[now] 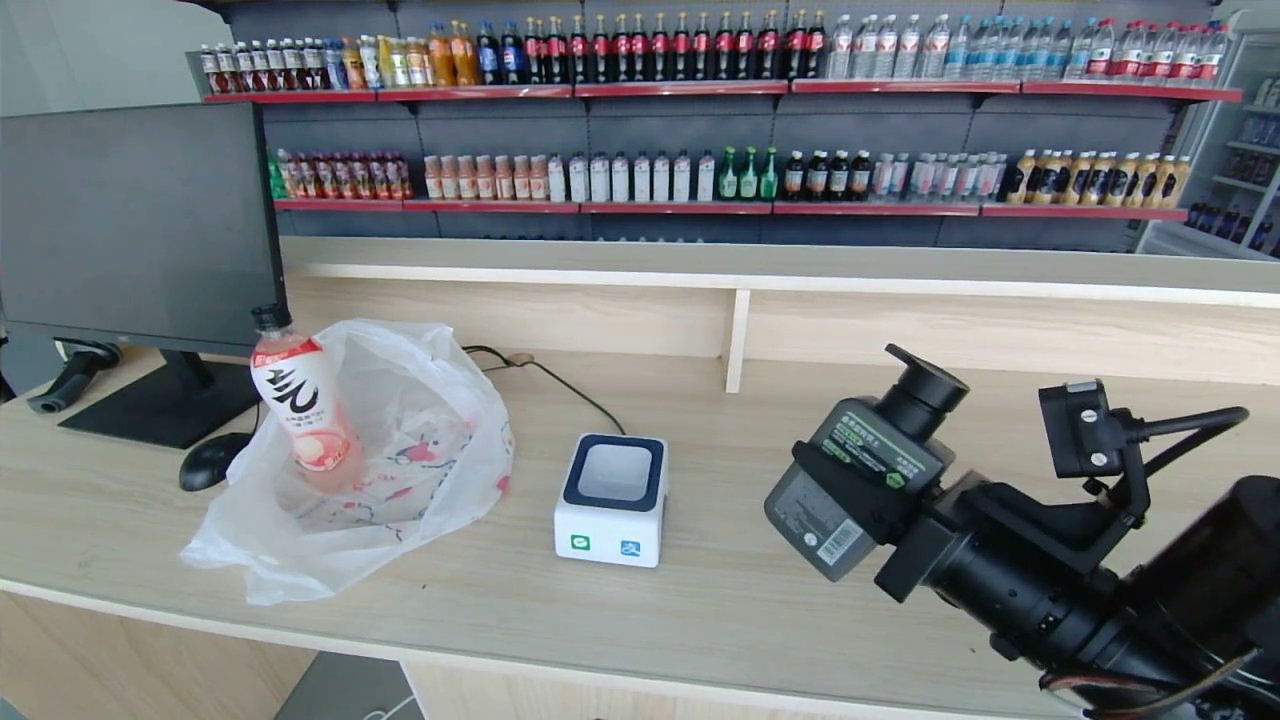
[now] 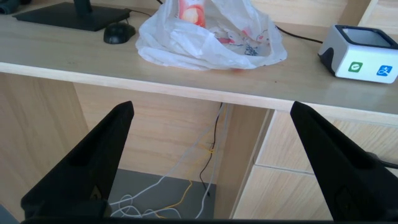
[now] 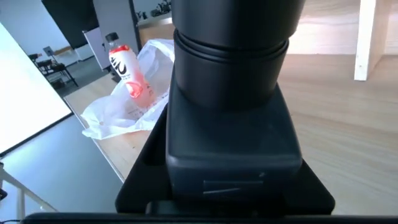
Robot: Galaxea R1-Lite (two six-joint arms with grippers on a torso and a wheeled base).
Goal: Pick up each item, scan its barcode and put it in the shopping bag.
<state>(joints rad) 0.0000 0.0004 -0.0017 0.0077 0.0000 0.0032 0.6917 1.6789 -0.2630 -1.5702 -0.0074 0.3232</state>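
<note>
Left of the white box scanner (image 1: pixel 612 497), a pink drink bottle (image 1: pixel 300 400) stands in the clear plastic shopping bag (image 1: pixel 410 490); the left claw (image 2: pixel 210 124) hangs wide open below the bench (image 1: pixel 720 620) edge. Right of the scanner, the right claw (image 1: pixel 872 512) clamps a dark square black-capped bottle (image 1: pixel 870 445) — best turn its barcode label (image 1: pixel 838 541) squarely toward the scanner's window, close and steady.

The jar (image 1: pixel 865 450) sits between the fingers of the right gripper (image 1: pixel 850 495). Left of the fingers the scanner (image 1: pixel 610 498) stands on the counter (image 1: pixel 700 610). Farther left lies the bag (image 1: pixel 420 470), a bottle (image 1: pixel 300 400) upright in it.
</note>
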